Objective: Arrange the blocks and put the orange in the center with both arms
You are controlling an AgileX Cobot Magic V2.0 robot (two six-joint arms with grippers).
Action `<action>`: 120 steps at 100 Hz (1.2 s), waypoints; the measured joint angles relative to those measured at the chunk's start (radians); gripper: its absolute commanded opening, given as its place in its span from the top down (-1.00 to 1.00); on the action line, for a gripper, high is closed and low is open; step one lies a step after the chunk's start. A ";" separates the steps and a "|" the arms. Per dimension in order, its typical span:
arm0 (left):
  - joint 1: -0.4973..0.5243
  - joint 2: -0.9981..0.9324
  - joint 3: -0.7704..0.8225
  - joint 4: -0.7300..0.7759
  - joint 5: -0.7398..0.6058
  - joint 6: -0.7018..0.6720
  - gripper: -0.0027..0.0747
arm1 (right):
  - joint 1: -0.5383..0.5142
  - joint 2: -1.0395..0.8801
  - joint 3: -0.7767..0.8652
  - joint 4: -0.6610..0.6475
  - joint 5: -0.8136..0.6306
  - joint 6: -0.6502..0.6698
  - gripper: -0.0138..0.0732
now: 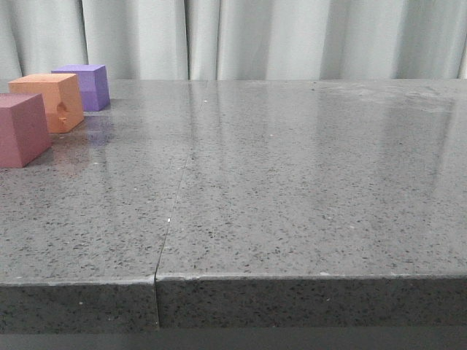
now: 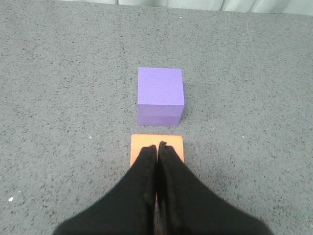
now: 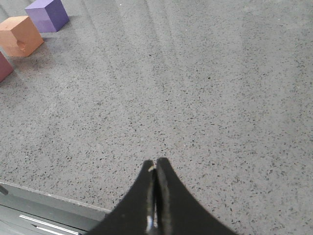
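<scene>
**Three foam cubes lined up at the table's far left, both grippers closed and empty**

Front view: three matte foam cubes sit in a diagonal row at the left of the grey speckled stone table [image 1: 292, 189]. The pinkish-red foam cube [image 1: 22, 129] is nearest the camera and cut off by the picture's edge; the orange foam cube [image 1: 51, 101], with a small dent in its right face, stands in the middle; the purple foam cube [image 1: 86, 86] is farthest back. Pale curtains [image 1: 292, 36] hang behind the table. No arm shows in this view.

Left wrist view: the black left gripper [image 2: 156, 147] has its fingers pressed together and holds nothing. It hangs over the orange cube [image 2: 171, 146], partly covering it. The purple cube [image 2: 160, 95] sits just beyond, a narrow gap between them.

Right wrist view: the black right gripper [image 3: 156, 164] is likewise pinched together and empty, over bare table well apart from the cubes. The purple [image 3: 47, 14], orange [image 3: 20, 35] and pinkish-red [image 3: 3, 66] cubes lie far off at the picture's corner.
</scene>
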 measured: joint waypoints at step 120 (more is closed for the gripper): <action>0.000 -0.637 0.539 -0.014 -0.006 -0.053 0.98 | 0.000 0.000 0.000 0.000 0.000 0.000 0.84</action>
